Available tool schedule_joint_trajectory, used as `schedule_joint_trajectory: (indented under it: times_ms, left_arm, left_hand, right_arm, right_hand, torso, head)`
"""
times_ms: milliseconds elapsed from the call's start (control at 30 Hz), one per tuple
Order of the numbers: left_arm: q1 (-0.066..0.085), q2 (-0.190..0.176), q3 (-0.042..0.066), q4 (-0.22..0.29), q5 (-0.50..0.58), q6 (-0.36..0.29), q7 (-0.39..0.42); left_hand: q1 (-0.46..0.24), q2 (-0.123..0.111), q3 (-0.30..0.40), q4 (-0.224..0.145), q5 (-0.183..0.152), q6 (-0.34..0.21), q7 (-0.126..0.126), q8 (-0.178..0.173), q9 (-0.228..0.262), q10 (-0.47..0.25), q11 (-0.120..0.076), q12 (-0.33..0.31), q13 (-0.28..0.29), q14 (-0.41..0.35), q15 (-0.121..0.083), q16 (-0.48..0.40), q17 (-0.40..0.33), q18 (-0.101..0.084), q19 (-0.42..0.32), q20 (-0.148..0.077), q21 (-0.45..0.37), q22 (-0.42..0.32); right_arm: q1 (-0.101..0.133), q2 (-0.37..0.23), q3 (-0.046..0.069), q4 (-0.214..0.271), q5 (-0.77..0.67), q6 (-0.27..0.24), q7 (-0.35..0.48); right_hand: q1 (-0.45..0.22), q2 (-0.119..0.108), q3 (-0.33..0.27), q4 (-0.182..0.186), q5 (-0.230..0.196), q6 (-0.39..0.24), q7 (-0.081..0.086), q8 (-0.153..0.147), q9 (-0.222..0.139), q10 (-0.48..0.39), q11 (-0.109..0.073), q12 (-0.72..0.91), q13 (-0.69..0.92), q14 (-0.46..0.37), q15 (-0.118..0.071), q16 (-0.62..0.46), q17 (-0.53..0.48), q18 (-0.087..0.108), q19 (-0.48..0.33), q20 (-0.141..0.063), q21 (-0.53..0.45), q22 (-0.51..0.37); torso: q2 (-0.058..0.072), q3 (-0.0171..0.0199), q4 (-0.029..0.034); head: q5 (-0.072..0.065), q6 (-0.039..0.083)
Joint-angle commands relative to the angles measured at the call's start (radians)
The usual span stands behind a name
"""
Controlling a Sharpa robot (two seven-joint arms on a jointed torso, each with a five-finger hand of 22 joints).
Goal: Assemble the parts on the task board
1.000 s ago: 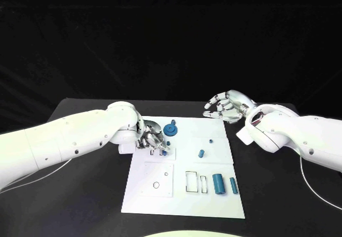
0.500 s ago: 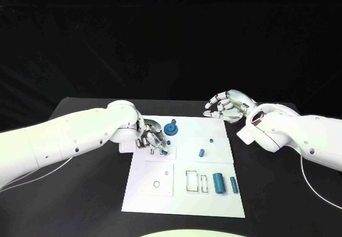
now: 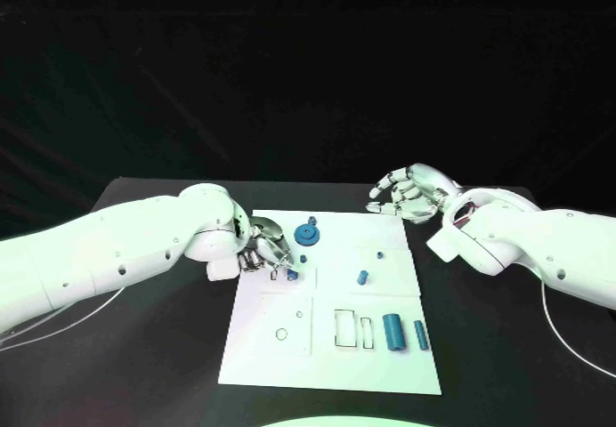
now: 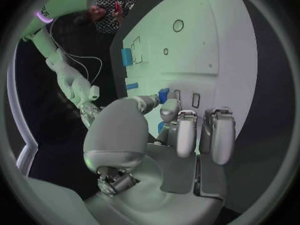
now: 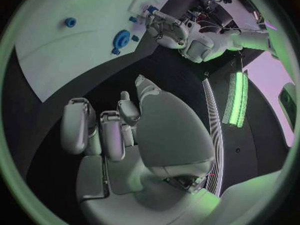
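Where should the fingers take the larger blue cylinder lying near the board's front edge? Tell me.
Grip the larger blue cylinder across its middle, coming straight down from above. It lies flat on the task board with both curved flanks exposed, though the thinner blue cylinder lies close beside it.

White task board (image 3: pixel 385 365) flat mid-table, blue gear (image 3: pixel 307 234), small peg (image 3: pixel 362 277), two cylinders (image 3: pixel 394 331) on it

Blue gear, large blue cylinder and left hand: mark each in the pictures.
blue gear (image 3: pixel 307 235): head view, round top face.
large blue cylinder (image 3: pixel 393 331): head view, middle of its side.
left hand (image 3: pixel 270 253): head view, middle of hand.
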Motion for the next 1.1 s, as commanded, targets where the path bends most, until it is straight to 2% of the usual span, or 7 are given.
schedule_joint_trajectory:
  times_ms: [33, 133, 200, 233, 500, 700, 1100]
  left_arm:
    - [0.000, -0.013, 0.002, 0.018, 0.070, -0.055, 0.011]
    - [0.000, -0.027, 0.003, 0.034, 0.065, -0.074, 0.013]
    - [0.000, -0.035, 0.003, 0.045, 0.046, -0.089, 0.015]
    - [0.000, -0.038, 0.003, 0.049, 0.034, -0.095, 0.016]
    - [-0.008, -0.054, 0.003, 0.089, -0.171, -0.174, 0.026]
    - [-0.018, -0.053, 0.000, 0.105, -0.260, -0.218, 0.028]
    - [-0.029, -0.040, -0.004, 0.109, -0.292, -0.198, 0.022]
  left_hand:
    - [-0.011, 0.000, 0.177, -0.172, 0.002, 0.001, -0.010, 0.007, 0.002, 0.009, 0.001, -0.001, 0.002, 0.095, -0.009, 0.000, 0.235, -0.016, 0.072, -0.005, -0.002, 0.205]
    - [-0.014, 0.000, 0.180, -0.174, 0.002, 0.002, -0.010, 0.008, 0.003, 0.010, 0.001, -0.001, 0.003, 0.094, -0.009, -0.001, 0.234, -0.016, 0.072, -0.005, -0.002, 0.205]
    - [-0.015, -0.001, 0.182, -0.175, 0.002, 0.002, -0.010, 0.009, 0.005, 0.010, 0.001, -0.002, 0.001, 0.094, -0.009, -0.001, 0.234, -0.016, 0.072, -0.006, -0.002, 0.205]
    - [-0.017, 0.000, 0.184, -0.175, 0.002, 0.002, -0.010, 0.009, 0.006, 0.009, 0.001, -0.003, -0.001, 0.094, -0.009, -0.001, 0.234, -0.016, 0.072, -0.006, -0.002, 0.204]
    - [-0.021, -0.002, 0.195, -0.183, 0.002, 0.003, -0.011, 0.011, 0.010, 0.009, 0.000, -0.006, -0.004, 0.095, -0.010, 0.000, 0.235, -0.016, 0.072, -0.006, -0.002, 0.204]
    - [-0.029, -0.013, 0.226, -0.202, 0.006, 0.008, -0.011, 0.015, 0.020, 0.013, -0.002, -0.006, -0.004, 0.095, -0.012, 0.000, 0.234, -0.017, 0.073, -0.008, -0.001, 0.207]
    - [-0.036, -0.019, 0.239, -0.208, 0.014, 0.013, -0.012, 0.017, 0.025, 0.018, -0.002, -0.004, -0.002, 0.094, -0.013, -0.002, 0.232, -0.017, 0.074, -0.008, 0.000, 0.209]
  right_arm:
    - [0.000, -0.001, 0.000, 0.000, -0.025, 0.018, -0.001]
    - [0.000, -0.002, 0.000, 0.000, -0.027, 0.019, -0.001]
    - [0.000, -0.003, 0.000, 0.000, -0.028, 0.019, -0.001]
    - [0.000, -0.003, 0.000, 0.000, -0.028, 0.019, -0.001]
    - [0.000, -0.008, 0.000, 0.004, -0.030, 0.009, 0.003]
    - [0.000, -0.009, 0.000, 0.004, -0.031, 0.001, 0.008]
    - [0.000, -0.007, 0.000, 0.003, -0.031, -0.006, 0.011]
  right_hand:
    - [0.007, 0.000, 0.007, 0.002, 0.006, -0.005, 0.001, -0.006, 0.000, -0.004, 0.003, -0.004, -0.001, 0.066, -0.004, -0.004, 0.088, 0.001, -0.007, 0.003, -0.005, 0.075]
    - [0.007, 0.000, 0.007, 0.002, 0.007, -0.006, 0.001, -0.006, 0.000, -0.004, 0.003, -0.004, -0.001, 0.065, -0.004, -0.004, 0.087, 0.001, -0.007, 0.003, -0.005, 0.075]
    - [0.004, -0.004, 0.021, 0.005, 0.054, -0.005, 0.002, -0.009, -0.001, -0.005, 0.004, -0.006, 0.000, 0.065, -0.004, -0.005, 0.087, 0.001, -0.007, 0.003, -0.006, 0.077]
    - [0.004, -0.006, 0.024, 0.005, 0.059, -0.005, 0.002, -0.010, -0.001, -0.006, 0.004, -0.007, -0.001, 0.065, -0.004, -0.005, 0.088, 0.001, -0.007, 0.003, -0.006, 0.077]
    - [0.004, -0.008, 0.027, 0.004, 0.065, -0.004, 0.002, -0.010, -0.001, -0.007, 0.004, -0.008, -0.002, 0.065, -0.004, -0.006, 0.086, 0.001, -0.008, 0.003, -0.007, 0.077]
    - [0.006, -0.011, 0.034, 0.003, 0.073, -0.003, 0.002, -0.011, -0.001, -0.013, 0.004, -0.014, -0.009, 0.065, -0.004, -0.006, 0.085, 0.001, -0.008, 0.003, -0.009, 0.077]
    - [0.006, -0.012, 0.035, 0.003, 0.074, -0.003, 0.002, -0.011, -0.001, -0.014, 0.004, -0.016, -0.011, 0.065, -0.004, -0.006, 0.085, 0.001, -0.008, 0.003, -0.008, 0.077]
  torso:
    - [0.000, 0.0004, 0.0002]
    - [-0.001, 0.0009, 0.0002]
    - [0.000, 0.0009, 0.0005]
    - [0.000, 0.0007, 0.0005]
    - [0.000, 0.0010, 0.0009]
    - [0.000, 0.0001, 0.0006]
    - [0.001, 0.0004, 0.0002]
  head:
    - [0.000, 0.002]
    - [0.001, 0.002]
    - [0.000, 0.003]
    - [0.000, 0.004]
    - [0.003, -0.001]
    - [0.006, -0.003]
    - [0.006, -0.006]
